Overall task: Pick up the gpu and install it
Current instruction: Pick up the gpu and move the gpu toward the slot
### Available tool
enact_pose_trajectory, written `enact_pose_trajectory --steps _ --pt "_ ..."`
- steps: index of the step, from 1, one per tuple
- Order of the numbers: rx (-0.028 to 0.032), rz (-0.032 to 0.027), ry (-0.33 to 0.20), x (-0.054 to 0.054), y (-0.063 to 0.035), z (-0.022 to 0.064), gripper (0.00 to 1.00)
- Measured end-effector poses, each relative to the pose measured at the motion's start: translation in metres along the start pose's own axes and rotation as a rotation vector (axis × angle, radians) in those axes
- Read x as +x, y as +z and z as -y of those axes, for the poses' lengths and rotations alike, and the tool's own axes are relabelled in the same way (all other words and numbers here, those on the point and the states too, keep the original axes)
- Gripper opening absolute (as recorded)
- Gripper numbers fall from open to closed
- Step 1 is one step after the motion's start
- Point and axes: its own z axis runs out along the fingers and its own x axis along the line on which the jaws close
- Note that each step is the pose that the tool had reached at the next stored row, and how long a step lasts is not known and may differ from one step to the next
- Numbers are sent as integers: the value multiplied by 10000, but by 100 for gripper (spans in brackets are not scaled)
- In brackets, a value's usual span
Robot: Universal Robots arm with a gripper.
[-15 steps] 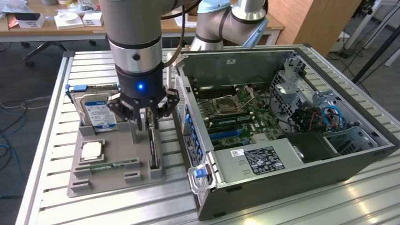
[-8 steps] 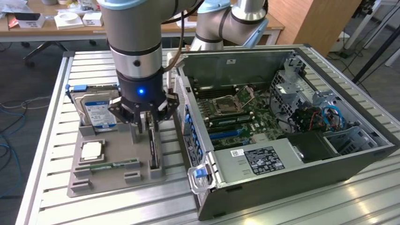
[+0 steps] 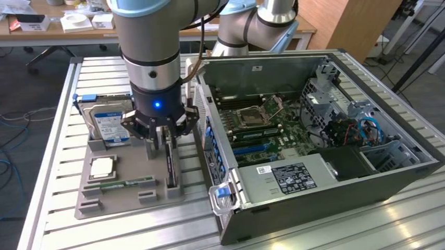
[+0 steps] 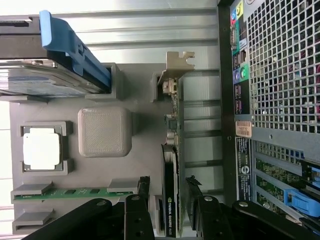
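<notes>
Your pincer (image 3: 163,133) hangs with its jaws apart and holds nothing, low over the gray tray (image 3: 104,203). In the wrist view its 2 fingers (image 4: 143,200) stand 1 to each side of the gpu (image 4: 169,195). A gap shows on both sides, so nothing is clamped yet.

The gpu stands on its long edge in a slot of the tray, straight beneath the pincer, on the side of the tray nearest the computer case (image 3: 334,208). Its long axis runs alongside the case's back panel, and the fingers line up across its thin width, which I judge is the right way to close on it. The silver bracket (image 4: 176,65) sits at the end toward the hard drive (image 3: 108,125). Farther out on the tray lie the processor chip (image 3: 103,166) and the green memory stick (image 3: 122,183).
</notes>
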Motion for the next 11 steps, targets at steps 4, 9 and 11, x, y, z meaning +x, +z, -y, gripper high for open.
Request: enact_pose_trajectory --steps 4,9,11 --pt "-1 1 1 -10 1 10 41" --pt "-1 0 0 -34 0 31 41" --pt "-1 0 0 -48 1 40 41"
